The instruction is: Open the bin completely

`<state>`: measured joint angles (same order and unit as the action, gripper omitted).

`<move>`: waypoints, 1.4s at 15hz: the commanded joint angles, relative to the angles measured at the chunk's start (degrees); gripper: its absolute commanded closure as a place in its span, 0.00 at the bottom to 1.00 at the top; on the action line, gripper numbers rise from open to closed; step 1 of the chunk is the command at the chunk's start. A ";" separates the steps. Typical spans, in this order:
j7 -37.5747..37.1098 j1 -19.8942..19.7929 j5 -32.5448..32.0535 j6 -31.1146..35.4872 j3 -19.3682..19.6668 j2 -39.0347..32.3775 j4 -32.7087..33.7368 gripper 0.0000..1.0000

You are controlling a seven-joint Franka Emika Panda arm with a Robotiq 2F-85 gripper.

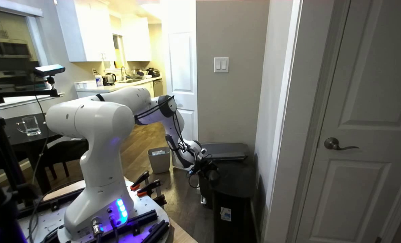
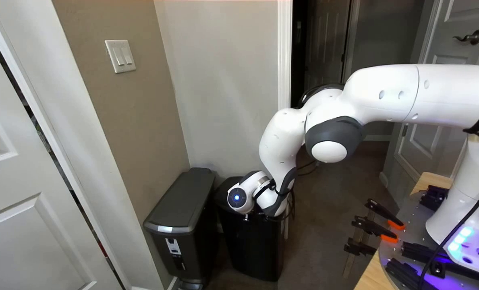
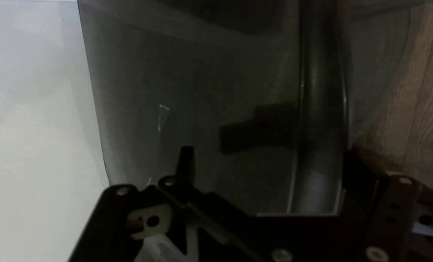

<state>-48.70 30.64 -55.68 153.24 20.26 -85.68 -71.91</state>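
Black trash bin (image 2: 249,241), wide-spread gripper (image 3: 270,154) at its top

We see the bin near the pale wall (image 2: 223,88), just beside a pedal bin (image 2: 195,249) with a matte grey lid (image 2: 181,199). In the wrist view the fingers (image 3: 185,163) stand well apart, holding nothing we can make out (whether they touch the bin, we cannot tell). Between them its smooth, dark lid (image 3: 209,83) shows a faint sheen and a rounded strip (image 3: 322,109) along one side. Beyond lies wood-grained floor (image 3: 427,91).

Dk. wood flr. (image 1: 187,199) carried a tall blk. bin (image 2: 250,245) just beside a gray-lidded pedal bin (image 2: 185,217), w/ a sm. gray wastebasket (image 1: 160,164) standing apart.
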 commanded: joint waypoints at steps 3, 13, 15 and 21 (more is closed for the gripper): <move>-10.00 5.42 -2.00 0.78 6.12 3.52 -7.29 0.00; -19.72 11.33 -6.79 -1.53 8.97 9.37 -16.45 0.00; -22.27 10.93 -9.98 -0.54 8.73 11.26 -18.22 0.00; -34.41 9.75 -25.89 -1.75 6.78 21.08 -26.19 0.00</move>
<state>-77.56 41.37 -73.76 152.83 29.02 -72.27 -90.90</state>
